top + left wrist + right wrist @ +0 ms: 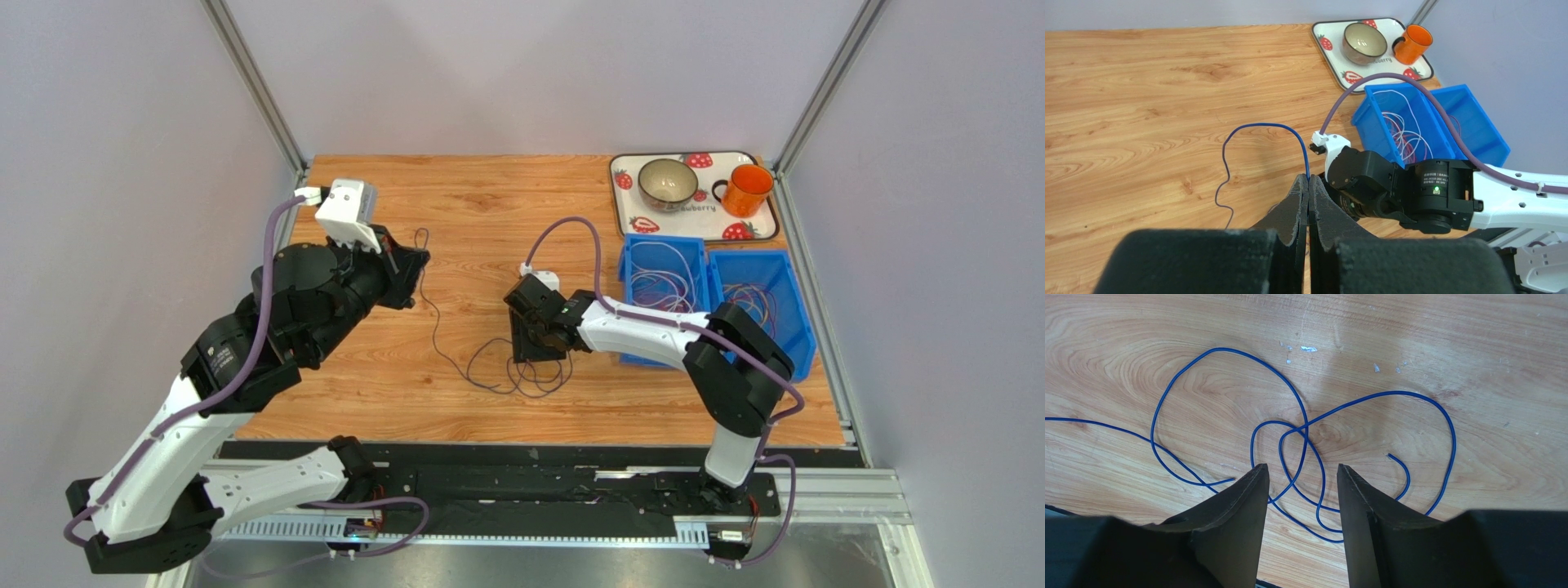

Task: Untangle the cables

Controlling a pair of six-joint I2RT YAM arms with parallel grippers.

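- Top view: the left hand [409, 262] is closed on one end of the blue cable [525, 382]. The cable trails away from it across the worktop [491, 196] to a cluster of loops under the right hand [536, 347]. Beyond the right hand, two blue bins [662, 241] hold more loose cables [669, 279].
- Left wrist view: the fingers press together with the blue cable pinched at their very tips. It arches up ahead of the hand, then drops to the worktop on the hand's left. With so shallow a hold, a firm pull could slip the cable free.
- Right wrist view: the right hand is open, fingers spread, hanging over the crossing loops. The main crossing lies just ahead, between the fingertips, and the free end curls ahead to the right. Closing here could catch several strands at once. If the left hand then pulls, the loops may cinch tighter instead of opening.
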